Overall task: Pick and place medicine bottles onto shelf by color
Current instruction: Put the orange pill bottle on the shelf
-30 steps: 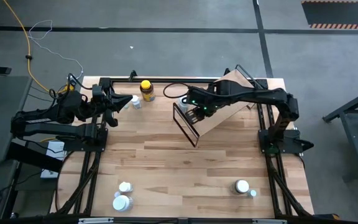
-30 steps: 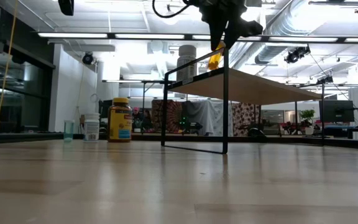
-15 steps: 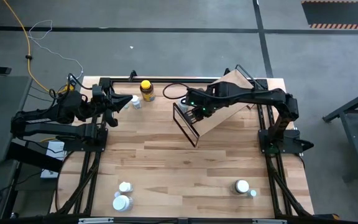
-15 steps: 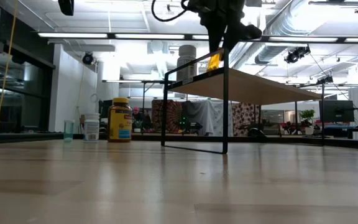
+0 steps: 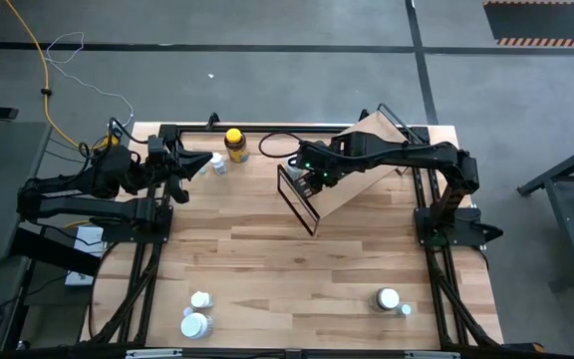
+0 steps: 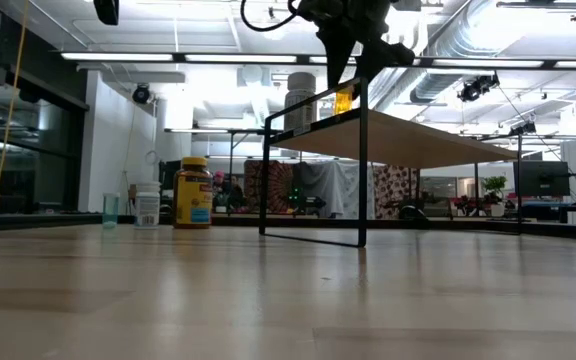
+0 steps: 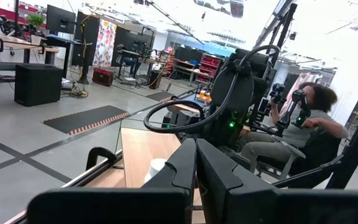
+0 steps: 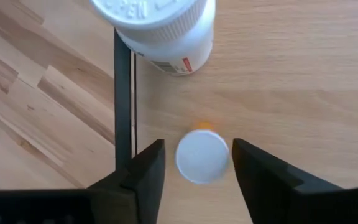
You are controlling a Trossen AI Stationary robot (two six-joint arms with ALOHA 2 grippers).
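Right wrist view: the right gripper (image 8: pixel 194 165) hangs with jaws parted, clear of a small white-capped bottle (image 8: pixel 202 155) standing on the shelf (image 8: pixel 291 74). It looks light, rigid, tippable; best pinched across the cap.

"PEN" on white cap (image 8: pixel 154 15)
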